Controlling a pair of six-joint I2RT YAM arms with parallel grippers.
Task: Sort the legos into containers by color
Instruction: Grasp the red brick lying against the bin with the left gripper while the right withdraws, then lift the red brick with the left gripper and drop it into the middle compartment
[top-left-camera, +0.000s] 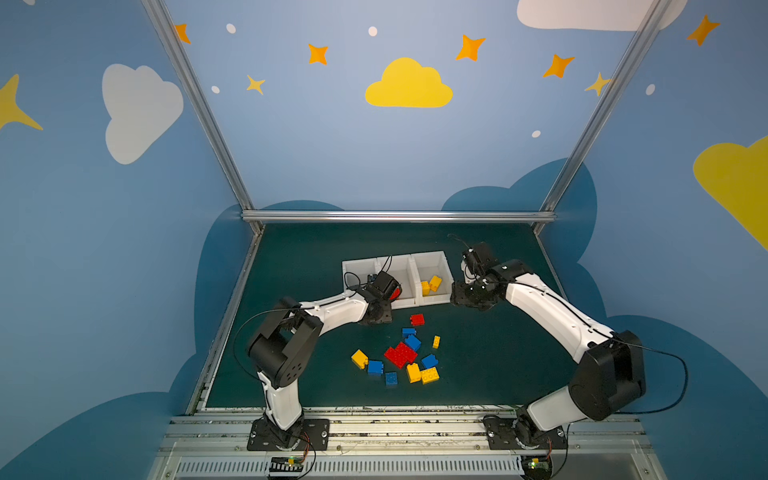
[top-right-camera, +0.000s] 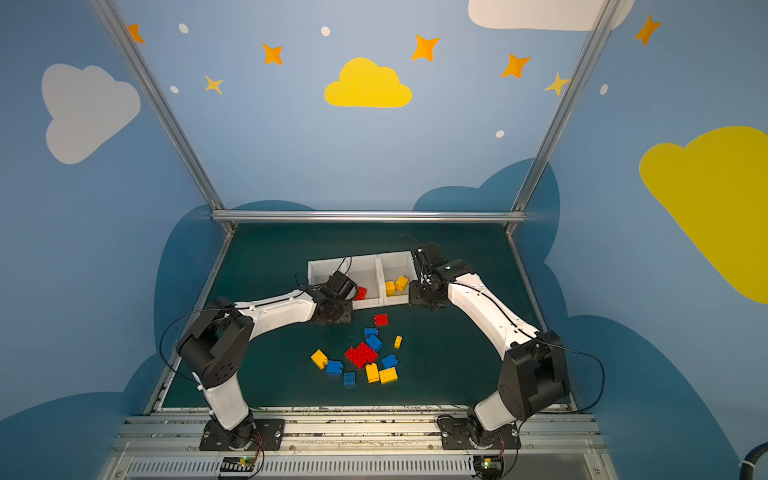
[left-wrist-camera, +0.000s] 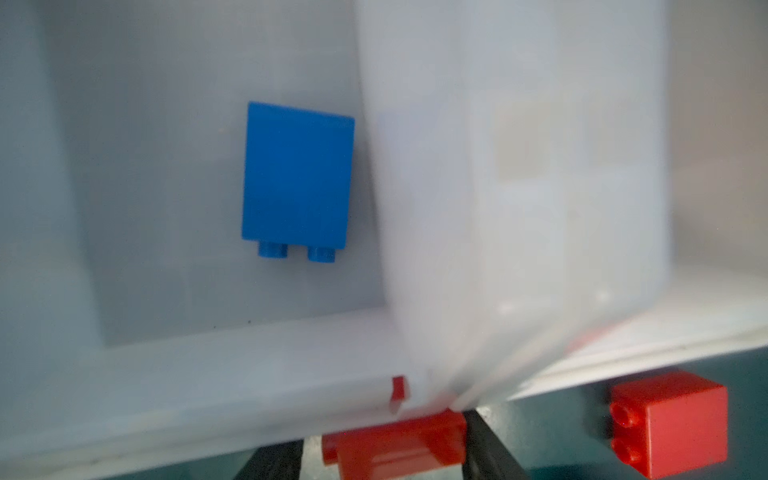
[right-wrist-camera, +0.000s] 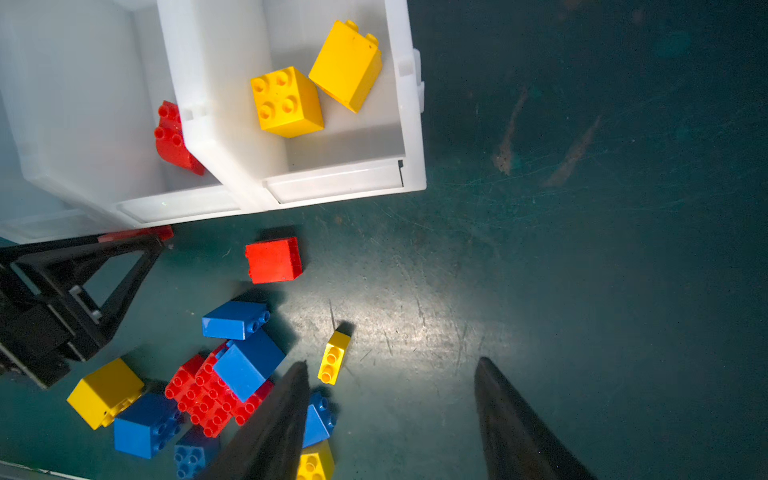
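Three white containers (top-left-camera: 415, 259) stand side by side. One end bin holds a blue lego (left-wrist-camera: 297, 176), the middle one a red lego (right-wrist-camera: 172, 139), and the other end bin two yellow legos (right-wrist-camera: 286, 102). My left gripper (left-wrist-camera: 382, 453) is shut on a red lego (left-wrist-camera: 395, 444) right at the containers' front wall (right-wrist-camera: 178, 203); this wrist view is blurred. Open and empty, my right gripper (right-wrist-camera: 392, 361) hangs over bare mat beside the pile. Several loose red, blue and yellow legos (top-left-camera: 401, 353) lie on the mat.
A single red lego (top-left-camera: 417, 319) lies between the containers and the pile, close to my left gripper. A small yellow lego (right-wrist-camera: 333, 357) sits near my right gripper's finger (right-wrist-camera: 286, 415). The green mat (top-left-camera: 498, 353) is bounded by metal rails.
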